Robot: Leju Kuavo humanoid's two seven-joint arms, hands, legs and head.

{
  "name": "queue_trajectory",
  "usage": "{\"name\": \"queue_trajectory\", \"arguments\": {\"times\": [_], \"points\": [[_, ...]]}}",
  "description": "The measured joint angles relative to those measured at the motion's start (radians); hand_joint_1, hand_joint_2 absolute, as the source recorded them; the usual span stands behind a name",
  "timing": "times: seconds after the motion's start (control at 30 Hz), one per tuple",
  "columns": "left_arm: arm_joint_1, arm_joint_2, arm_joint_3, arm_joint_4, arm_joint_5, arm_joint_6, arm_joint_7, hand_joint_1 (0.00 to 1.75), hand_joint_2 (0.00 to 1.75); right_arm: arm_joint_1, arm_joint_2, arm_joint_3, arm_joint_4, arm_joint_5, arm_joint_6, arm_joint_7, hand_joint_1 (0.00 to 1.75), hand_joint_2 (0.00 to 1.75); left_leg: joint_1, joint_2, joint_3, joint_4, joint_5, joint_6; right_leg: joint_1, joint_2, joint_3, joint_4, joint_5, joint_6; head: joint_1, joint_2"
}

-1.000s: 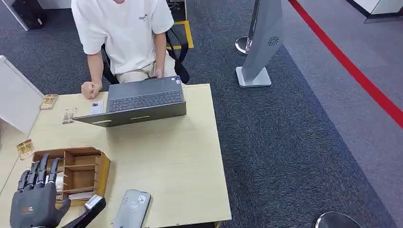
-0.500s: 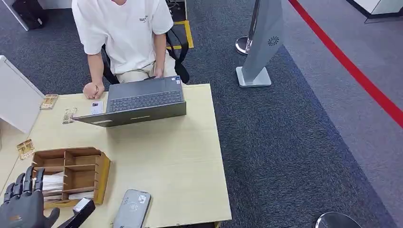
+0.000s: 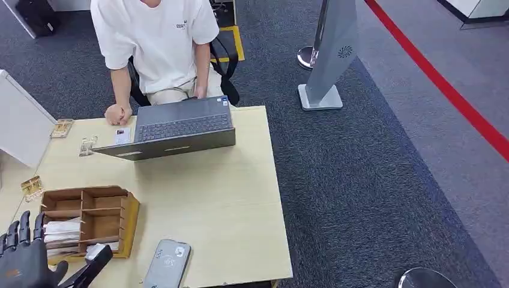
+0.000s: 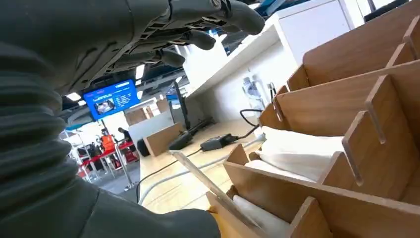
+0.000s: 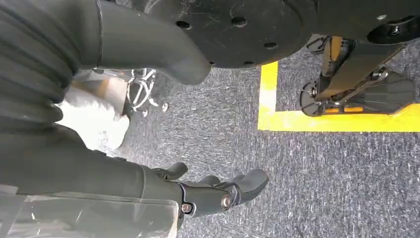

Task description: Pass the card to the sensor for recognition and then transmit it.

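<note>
The left hand point(image 3: 24, 264) sits at the counter's point(image 3: 222, 198) near corner, fingers up and spread, thumb out toward a wooden organizer point(image 3: 90, 221) just beside it holding white cards point(image 3: 61, 231). Past the thumb lies a grey sensor point(image 3: 167, 264). Far beyond the hand, a person point(image 3: 157, 45) sits behind a laptop point(image 3: 174, 127).

Table point(image 3: 228, 204) pale wood; organizer point(image 3: 129, 219) brown wood with white cards point(image 3: 60, 227). Laptop point(image 3: 180, 126) dark grey, sensor point(image 3: 167, 264) light grey. Left hand point(image 3: 24, 264) dark grey. Carpet point(image 3: 360, 180) blue-grey speckled, barrier belt red. Person's shirt point(image 3: 156, 42) white.
</note>
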Motion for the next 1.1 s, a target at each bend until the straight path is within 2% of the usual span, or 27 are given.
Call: {"name": "queue_trajectory", "arguments": {"times": [0.63,0.87,1.1], "points": [[-0.009,-0.023,0.003,0.007,0.000,-0.017,0.002,0.00,1.75,0.001,0.001,-0.013,0.002,0.015,0.000,-0.009,0.00,1.75,0.000,0.000,0.000,0.000,0.000,0.000,0.000,0.000,0.000,0.000,0.000,0.000,0.000,0.000],[-0.009,-0.023,0.003,0.002,0.000,-0.035,0.072,0.00,1.75,0.001,0.001,-0.027,0.005,0.040,0.003,-0.011,0.00,1.75,0.000,0.000,0.000,0.000,0.000,0.000,0.000,0.000,0.000,0.000,0.000,0.000,0.000,0.000],[-0.008,-0.023,0.003,-0.013,0.000,-0.055,0.080,0.00,1.75,0.003,0.002,-0.043,0.010,0.053,0.003,-0.014,0.00,1.75,0.000,0.000,0.000,0.000,0.000,0.000,0.000,0.000,0.000,0.000,0.000,0.000,0.000,0.000]]}}
